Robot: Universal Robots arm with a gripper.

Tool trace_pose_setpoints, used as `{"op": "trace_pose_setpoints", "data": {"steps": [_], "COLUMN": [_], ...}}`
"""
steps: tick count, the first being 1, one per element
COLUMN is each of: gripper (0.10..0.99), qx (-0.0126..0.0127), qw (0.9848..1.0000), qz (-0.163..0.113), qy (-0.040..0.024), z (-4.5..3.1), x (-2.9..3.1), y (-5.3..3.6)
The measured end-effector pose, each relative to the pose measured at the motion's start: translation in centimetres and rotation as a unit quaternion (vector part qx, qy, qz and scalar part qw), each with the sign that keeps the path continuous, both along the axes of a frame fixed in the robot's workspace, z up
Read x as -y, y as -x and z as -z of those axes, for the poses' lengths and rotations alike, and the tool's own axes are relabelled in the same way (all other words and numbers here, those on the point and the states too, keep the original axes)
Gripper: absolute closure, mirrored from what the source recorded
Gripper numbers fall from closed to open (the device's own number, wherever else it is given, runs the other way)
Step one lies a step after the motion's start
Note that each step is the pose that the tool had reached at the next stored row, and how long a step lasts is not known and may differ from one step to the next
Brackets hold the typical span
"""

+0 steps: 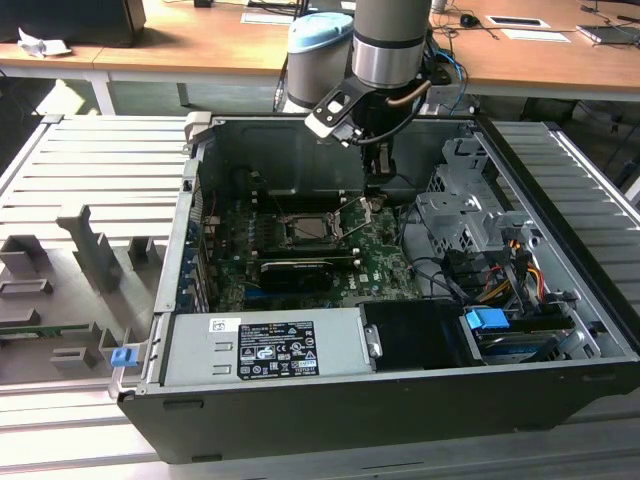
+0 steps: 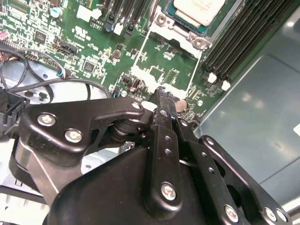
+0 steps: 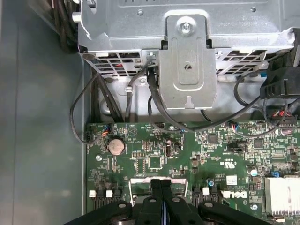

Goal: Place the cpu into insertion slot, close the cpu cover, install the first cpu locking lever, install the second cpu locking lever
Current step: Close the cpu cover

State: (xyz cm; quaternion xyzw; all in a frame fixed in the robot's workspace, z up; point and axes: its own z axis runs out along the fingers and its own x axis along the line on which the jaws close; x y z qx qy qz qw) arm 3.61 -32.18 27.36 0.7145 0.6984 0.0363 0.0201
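One cpu [image 2: 199, 8], a pale silver square, lies flat in the one slot [image 1: 308, 228] at the middle of the green board [image 1: 235, 275], inside an open case [image 1: 280, 150]. It is likely light, stiff and fragile, best held by opposite edges. The one gripper [image 2: 161, 93], fingers pressed together with nothing visible between them, hovers just to the exterior view's right of the slot.

**Open computer case [image 1: 400, 410] being borne by ribbed grey bench [image 1: 90, 170]**

The case is being carried on its side, open face up, across the bench's middle and the exterior view's right. At the exterior view's left, upright grey block fixtures [image 1: 92, 255] are being held on the same surface. A small blue piece [image 1: 122, 356] is being kept just beside the case's near corner.
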Motion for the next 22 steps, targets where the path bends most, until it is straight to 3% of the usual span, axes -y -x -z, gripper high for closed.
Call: {"op": "trace_pose_setpoints", "data": {"steps": [10, 17, 22], "gripper": [0.980, 0.980, 0.980], "qx": [-0.0005, -0.0043, -0.0072], "qw": [1.0000, 1.0000, 1.0000], "qz": [-0.005, -0.006, -0.006], "qy": [0.0000, 0.0000, -0.0001], "z": [1.00, 2.10, 2.88], "x": [0.00, -0.03, -0.03], "y": [-0.75, -2.40, -2.42]}}
